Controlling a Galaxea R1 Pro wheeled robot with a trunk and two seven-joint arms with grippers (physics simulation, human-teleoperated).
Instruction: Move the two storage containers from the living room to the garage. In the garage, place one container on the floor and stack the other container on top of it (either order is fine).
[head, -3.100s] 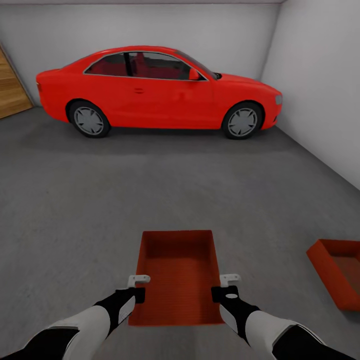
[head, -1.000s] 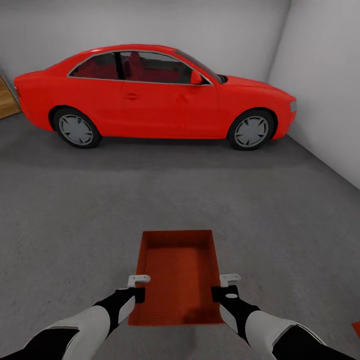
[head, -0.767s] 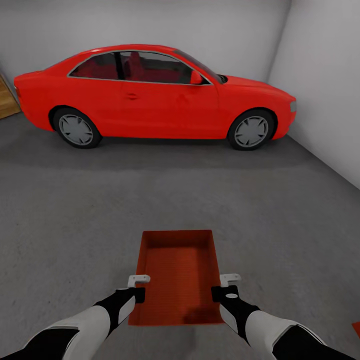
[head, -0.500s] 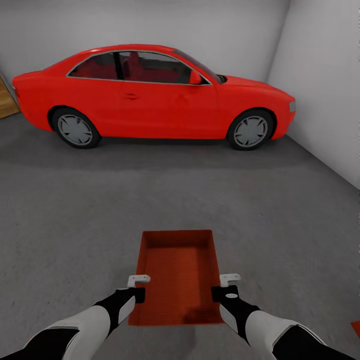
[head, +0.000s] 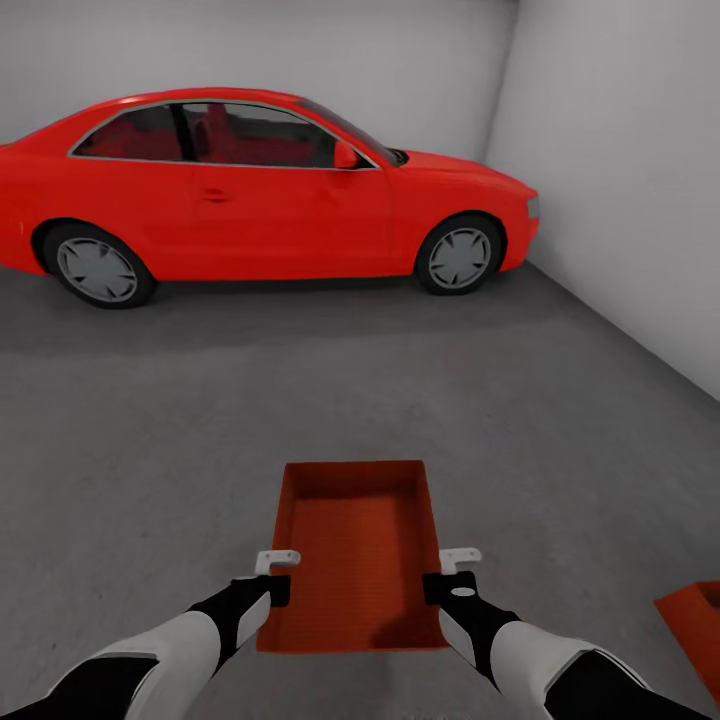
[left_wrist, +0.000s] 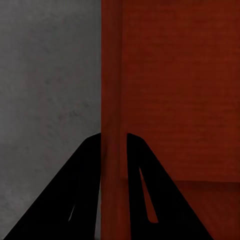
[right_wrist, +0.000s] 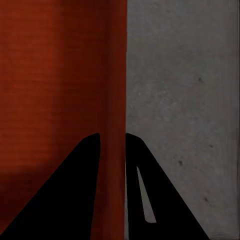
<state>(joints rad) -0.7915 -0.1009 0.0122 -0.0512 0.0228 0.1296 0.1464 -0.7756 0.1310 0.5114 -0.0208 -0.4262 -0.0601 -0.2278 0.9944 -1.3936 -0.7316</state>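
Orange-red rectangular storage container (head: 355, 550) with low walls is held in front of the robot, above the rough grey concrete floor (head: 150, 450) of the garage. The left tool (head: 274, 572) is clamped on its left wall (left_wrist: 111, 100), and the right tool (head: 456, 570) is clamped on its right wall (right_wrist: 116, 90). A second orange-red container (head: 695, 625) lies on the floor at the right. A red car (head: 260, 195) stands near the white wall (head: 620, 150).
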